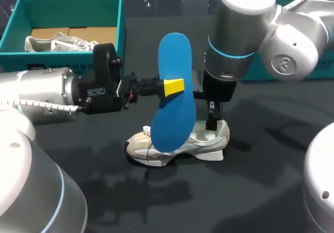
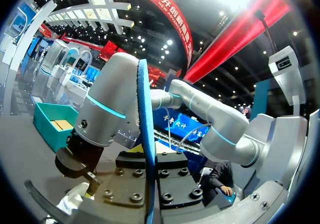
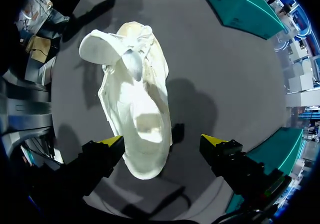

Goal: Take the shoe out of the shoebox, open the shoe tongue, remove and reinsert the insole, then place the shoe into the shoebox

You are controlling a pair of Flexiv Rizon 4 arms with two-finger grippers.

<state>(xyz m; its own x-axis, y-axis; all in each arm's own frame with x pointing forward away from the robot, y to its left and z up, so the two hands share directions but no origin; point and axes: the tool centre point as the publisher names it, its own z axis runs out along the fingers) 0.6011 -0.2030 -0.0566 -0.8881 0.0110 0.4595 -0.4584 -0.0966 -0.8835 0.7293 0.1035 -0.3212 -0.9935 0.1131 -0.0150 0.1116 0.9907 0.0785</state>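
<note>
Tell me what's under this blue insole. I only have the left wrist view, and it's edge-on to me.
Observer: A white shoe stands on the table right beneath the insole, which the left gripper holds upright.
Operator: Is the other arm gripping that shoe?
Observer: No. The right gripper is open, with its fingers on either side of the heel end.
Operator: I can see a teal box. Is there anything in it?
Observer: Yes, the shoebox holds a second shoe lying on cardboard.
</note>
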